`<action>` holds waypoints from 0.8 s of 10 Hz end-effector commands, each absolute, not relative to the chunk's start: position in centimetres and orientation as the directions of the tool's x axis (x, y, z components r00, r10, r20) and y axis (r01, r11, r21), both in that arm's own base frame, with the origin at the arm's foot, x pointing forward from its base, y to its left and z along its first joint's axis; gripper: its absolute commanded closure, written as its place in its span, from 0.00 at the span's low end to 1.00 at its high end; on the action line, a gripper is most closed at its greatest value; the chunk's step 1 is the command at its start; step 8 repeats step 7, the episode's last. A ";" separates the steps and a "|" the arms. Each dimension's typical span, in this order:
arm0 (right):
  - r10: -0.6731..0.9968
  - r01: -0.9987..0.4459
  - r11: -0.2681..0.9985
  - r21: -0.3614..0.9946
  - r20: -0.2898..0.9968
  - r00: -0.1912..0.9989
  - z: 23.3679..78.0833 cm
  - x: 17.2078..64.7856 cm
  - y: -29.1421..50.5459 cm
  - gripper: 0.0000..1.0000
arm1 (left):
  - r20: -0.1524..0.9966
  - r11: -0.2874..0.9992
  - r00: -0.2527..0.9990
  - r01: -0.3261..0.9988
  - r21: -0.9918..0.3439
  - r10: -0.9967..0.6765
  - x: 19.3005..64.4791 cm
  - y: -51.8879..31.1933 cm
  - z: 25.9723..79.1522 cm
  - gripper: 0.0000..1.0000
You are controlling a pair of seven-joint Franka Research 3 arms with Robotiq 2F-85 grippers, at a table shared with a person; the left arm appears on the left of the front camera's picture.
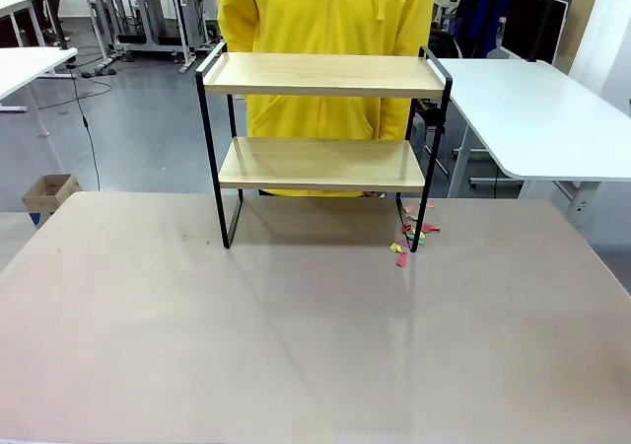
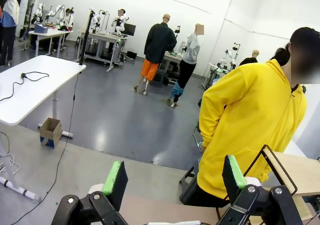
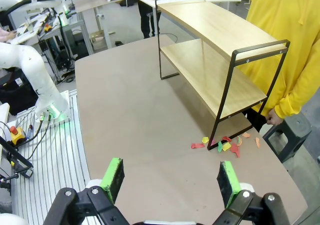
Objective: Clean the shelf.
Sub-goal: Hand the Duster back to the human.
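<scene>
The right gripper (image 3: 171,180) hangs above the near table (image 1: 296,345), fingers spread wide, holding nothing. The left gripper (image 2: 175,181) is likewise spread and empty, aimed off past the table edge. Beyond, the shelf (image 1: 323,158) stands at the table's far side, colored scraps (image 1: 409,239) scattered by its right foot. Behind it stands a person in yellow (image 1: 325,30), cut off above the shoulders.

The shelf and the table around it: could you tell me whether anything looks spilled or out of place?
Yes: small colourful scraps lie scattered on the table around the shelf's front right leg. Both boards look bare, and the shelf stands upright.
</scene>
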State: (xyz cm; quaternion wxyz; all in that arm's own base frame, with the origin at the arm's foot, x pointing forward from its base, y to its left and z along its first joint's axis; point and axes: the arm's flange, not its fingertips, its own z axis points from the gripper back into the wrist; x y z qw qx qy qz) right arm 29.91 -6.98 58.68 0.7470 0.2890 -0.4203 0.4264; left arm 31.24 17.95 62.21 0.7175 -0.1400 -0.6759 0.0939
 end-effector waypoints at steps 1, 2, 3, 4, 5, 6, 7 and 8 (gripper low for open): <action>0.379 -0.885 0.462 0.063 0.888 0.261 59.0 30.2 -6.9 0.00 | 0.947 0.946 0.057 0.051 -0.319 0.316 31.0 17.8 61.9 0.00; 0.379 -0.885 0.462 0.063 0.888 0.261 59.0 30.2 -6.9 0.00 | 0.947 0.946 0.057 0.051 -0.319 0.316 31.0 17.8 61.9 0.00; 0.379 -0.885 0.462 0.063 0.888 0.261 59.0 30.2 -6.9 0.00 | 0.947 0.946 0.057 0.051 -0.319 0.316 31.0 17.8 61.9 0.00; 0.379 -0.885 0.462 0.063 0.888 0.261 59.0 30.2 -6.9 0.00 | 0.947 0.946 0.057 0.051 -0.319 0.316 31.0 17.8 61.9 0.00; 0.379 -0.885 0.462 0.063 0.888 0.261 59.0 30.2 -6.9 0.00 | 0.947 0.946 0.057 0.051 -0.319 0.316 31.0 17.8 61.9 0.00; 0.379 -0.885 0.462 0.063 0.888 0.261 59.0 30.2 -6.9 0.00 | 0.947 0.946 0.057 0.051 -0.319 0.316 31.0 17.8 61.9 0.00; 0.379 -0.885 0.462 0.063 0.888 0.261 59.0 30.2 -6.9 0.00 | 0.947 0.946 0.057 0.051 -0.319 0.316 31.0 17.8 61.9 0.00; 0.379 -0.885 0.462 0.063 0.888 0.261 59.0 30.2 -6.9 0.00 | 0.947 0.946 0.057 0.051 -0.319 0.316 31.0 17.8 61.9 0.00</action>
